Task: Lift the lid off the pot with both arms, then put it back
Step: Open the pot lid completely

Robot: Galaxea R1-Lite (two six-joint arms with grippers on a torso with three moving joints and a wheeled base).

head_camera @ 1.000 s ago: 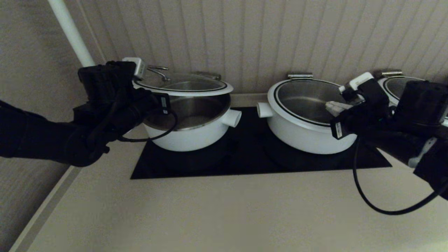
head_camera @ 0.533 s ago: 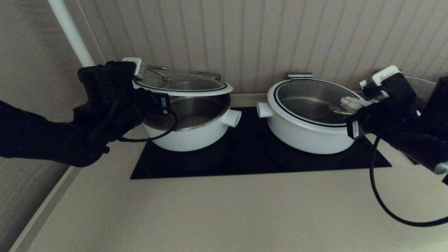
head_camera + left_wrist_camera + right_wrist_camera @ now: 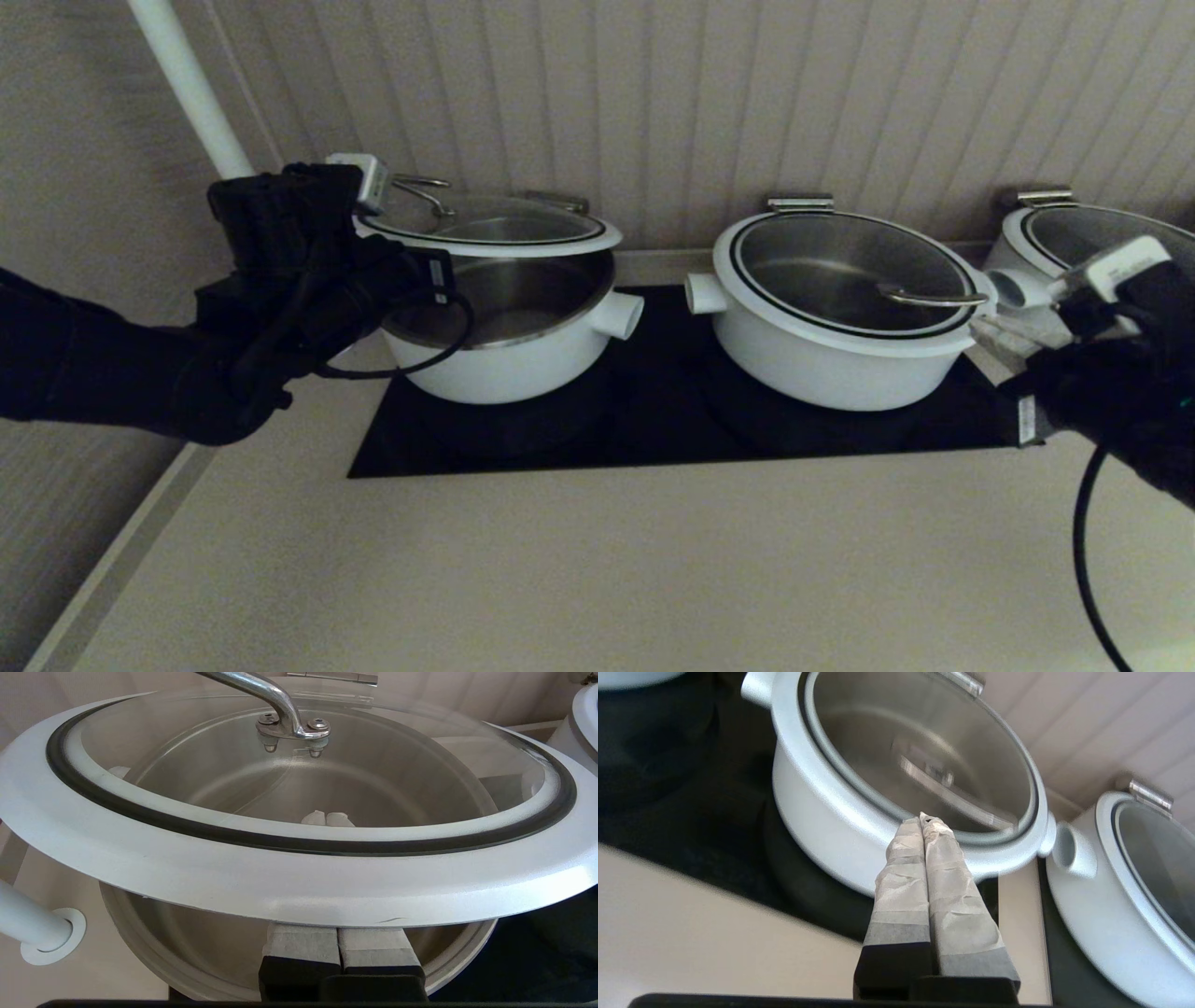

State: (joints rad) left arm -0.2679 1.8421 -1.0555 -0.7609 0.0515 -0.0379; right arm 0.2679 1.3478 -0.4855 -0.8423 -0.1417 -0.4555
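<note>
in the head view the left gripper (image 3: 378,191) is at the near-left rim of the left lid (image 3: 485,224), which hangs tilted above the left pot (image 3: 509,350), a clear gap showing between lid rim and pot rim on the side toward the middle of the cooktop (image 3: 653,420); whether the far hinge side touches cannot be told. the middle pot (image 3: 822,355) sits on the cooktop's right half with its lid (image 3: 845,266) seated flat, and a strip of bare black glass separates the two pots' side handles. the right gripper (image 3: 994,336) is off the middle pot's right edge, apart from it, in front of a third pot (image 3: 1036,247) by the wall. the table (image 3: 597,569) in front of the cooktop is open and bare. in the left wrist view the jaws are pressed together under the white lid rim (image 3: 280,886), their tips seen through the glass from below, so they prop the lid rather than pinch it; the steel lid handle (image 3: 280,704) is above and the pot's inside shows beneath the rim. in the right wrist view the right jaws are pressed together on nothing, tips (image 3: 927,826) just before the middle pot's near rim (image 3: 859,812), the third pot (image 3: 1120,896) to one side.
</note>
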